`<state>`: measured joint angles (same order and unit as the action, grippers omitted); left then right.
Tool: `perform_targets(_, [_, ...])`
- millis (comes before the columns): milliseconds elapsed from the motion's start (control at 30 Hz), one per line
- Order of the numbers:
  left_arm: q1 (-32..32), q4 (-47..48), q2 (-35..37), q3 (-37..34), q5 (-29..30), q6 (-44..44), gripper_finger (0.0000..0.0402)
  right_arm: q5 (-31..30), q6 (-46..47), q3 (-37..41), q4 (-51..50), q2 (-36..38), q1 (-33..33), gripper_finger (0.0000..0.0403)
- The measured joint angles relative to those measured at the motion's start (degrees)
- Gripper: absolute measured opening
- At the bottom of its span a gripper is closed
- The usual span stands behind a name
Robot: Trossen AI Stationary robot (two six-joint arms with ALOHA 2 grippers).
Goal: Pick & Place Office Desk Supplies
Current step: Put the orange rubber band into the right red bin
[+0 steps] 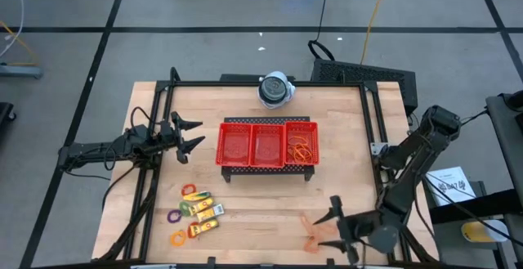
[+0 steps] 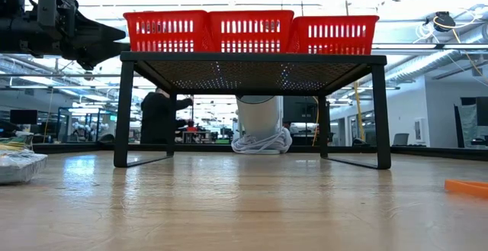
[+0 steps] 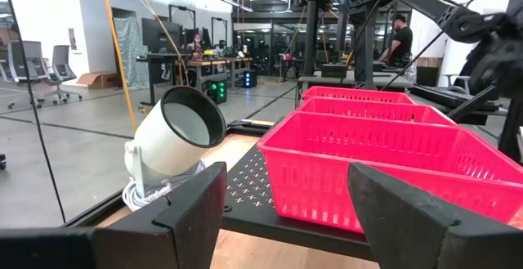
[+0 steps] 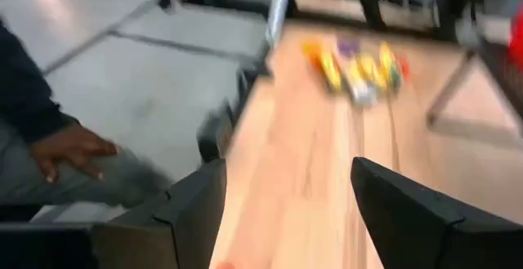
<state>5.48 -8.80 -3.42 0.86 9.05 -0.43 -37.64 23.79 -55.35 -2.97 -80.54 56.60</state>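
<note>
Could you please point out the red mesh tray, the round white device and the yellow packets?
red mesh tray point(image 1: 267, 124): high view, its far rim.
round white device point(image 1: 275, 89): high view, its top.
yellow packets point(image 1: 204, 209): high view, middle of the cluster.

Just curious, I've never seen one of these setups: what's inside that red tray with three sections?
In the red tray, orange rubber-band loops lie in the section on the right arm's side. The other two sections look empty from above; the level view's walls hide all contents.

red mesh tray point(image 1: 267, 145), white device point(image 1: 275, 90)
</note>
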Motion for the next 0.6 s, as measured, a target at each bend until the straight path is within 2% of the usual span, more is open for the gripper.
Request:
perform_targets(100, [0.0, 0.0, 0.0, 0.0, 0.0, 0.0, 0.0267, 0.5, 7.2, 1.1, -3.8, -1.3, -0.1, 0.0244])
perform_targets(233, [0.0, 0.0, 0.0, 0.0, 0.0, 0.0, 0.0267, 2.7, 11.9, 1.2, -10.2, -4.9, -0.3, 0.0243])
perform_targets(433, [0.0, 0.0, 0.0, 0.0, 0.0, 0.0, 0.0267, 9.4, 18.1, 1.3, -20.5, -12.0, -0.4, 0.0243])
perform_targets(600, [0.0, 0.0, 0.0, 0.0, 0.0, 0.0, 0.0267, 17.1, 21.1, 1.3, -20.9, -17.7, -0.3, 0.0242])
